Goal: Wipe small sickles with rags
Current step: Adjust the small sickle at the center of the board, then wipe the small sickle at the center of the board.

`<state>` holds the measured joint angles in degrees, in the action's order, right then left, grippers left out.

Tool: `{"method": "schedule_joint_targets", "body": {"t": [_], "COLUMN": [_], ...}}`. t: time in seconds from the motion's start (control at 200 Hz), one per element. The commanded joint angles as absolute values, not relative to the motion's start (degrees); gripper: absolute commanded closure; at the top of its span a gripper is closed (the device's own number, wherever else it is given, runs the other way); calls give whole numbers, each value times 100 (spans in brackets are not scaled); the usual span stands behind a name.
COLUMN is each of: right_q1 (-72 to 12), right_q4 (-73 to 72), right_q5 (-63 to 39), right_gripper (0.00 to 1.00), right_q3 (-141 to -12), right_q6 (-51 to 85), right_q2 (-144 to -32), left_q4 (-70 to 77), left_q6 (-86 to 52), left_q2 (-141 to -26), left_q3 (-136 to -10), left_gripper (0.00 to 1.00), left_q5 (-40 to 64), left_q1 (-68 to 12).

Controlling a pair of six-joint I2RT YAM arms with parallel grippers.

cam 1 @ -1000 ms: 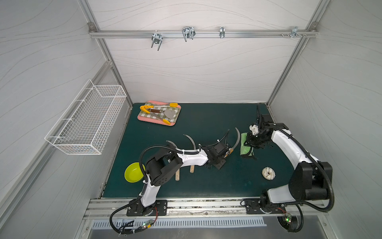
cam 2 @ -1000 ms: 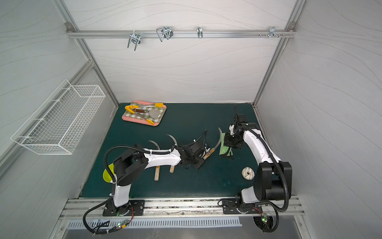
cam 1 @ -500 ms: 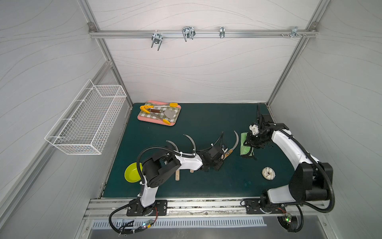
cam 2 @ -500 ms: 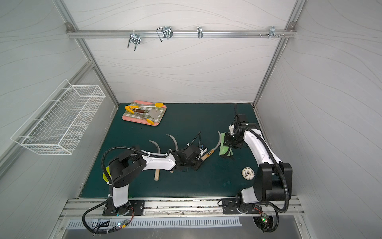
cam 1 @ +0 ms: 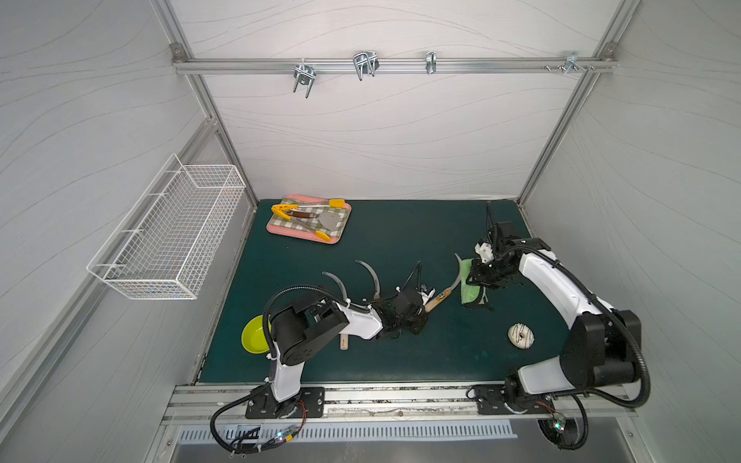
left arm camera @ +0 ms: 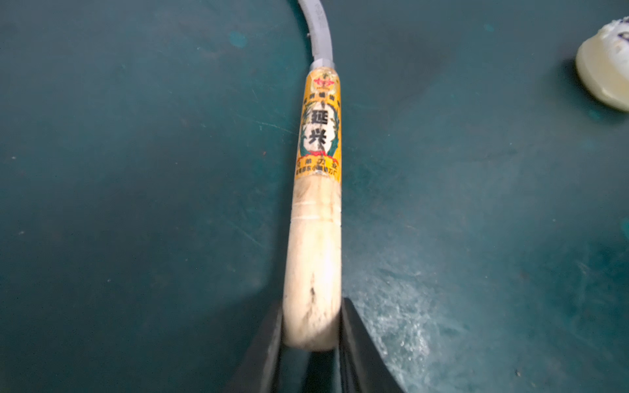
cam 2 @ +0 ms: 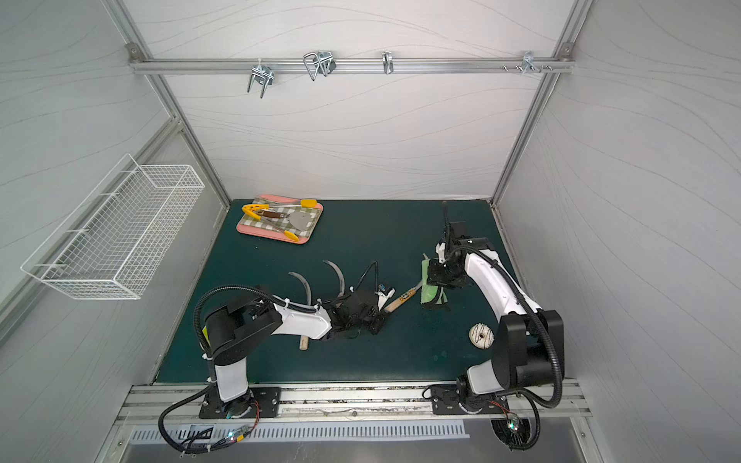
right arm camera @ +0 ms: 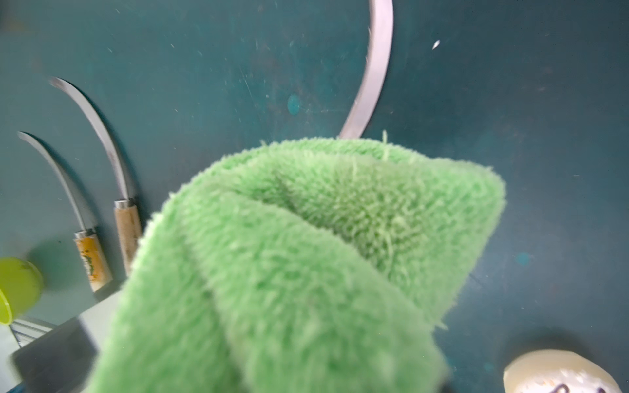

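Clamped by wooden handle butt in left gripper: small grey-bladed sickle, stiff, sharp. Bunched in right gripper: floppy light-green microfibre rag.

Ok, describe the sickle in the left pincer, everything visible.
The sickle has a pale, scuffed wooden handle with a yellow-orange printed label, a metal collar and a thin curved grey blade. The left pincer clamps the handle's butt end from both sides. It points toward the green rag, which hides part of the blade in the right wrist view.
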<state>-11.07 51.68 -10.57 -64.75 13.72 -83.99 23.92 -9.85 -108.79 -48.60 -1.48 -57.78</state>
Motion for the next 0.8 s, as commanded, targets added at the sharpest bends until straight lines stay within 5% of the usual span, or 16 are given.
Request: {"method": "schedule_joint_targets", "body": {"t": [0.0,0.105,0.795], "right_q1": [-1228,-1318,-1875], "right_q4": [5083,5010,4897], "right_q5": [-976,-1010,-1291], "right_gripper": [71,73,82], "right_q3": [-6604,-6759,-7183], "right_q6": [1411,1378,1175], "right_q2": [-8693,-9008,-10781], "left_q4": [2646,2731,3402], "left_q6": [-1039,-1055,-1038], "left_q2": [-10914,-10972,-11190], "left_q3": [-4797,-4773,-4646], "left_gripper": [87,100,100], "left_q5": [-11,-8,-60], "left_q1": [-5757,-5757,-5766]}}
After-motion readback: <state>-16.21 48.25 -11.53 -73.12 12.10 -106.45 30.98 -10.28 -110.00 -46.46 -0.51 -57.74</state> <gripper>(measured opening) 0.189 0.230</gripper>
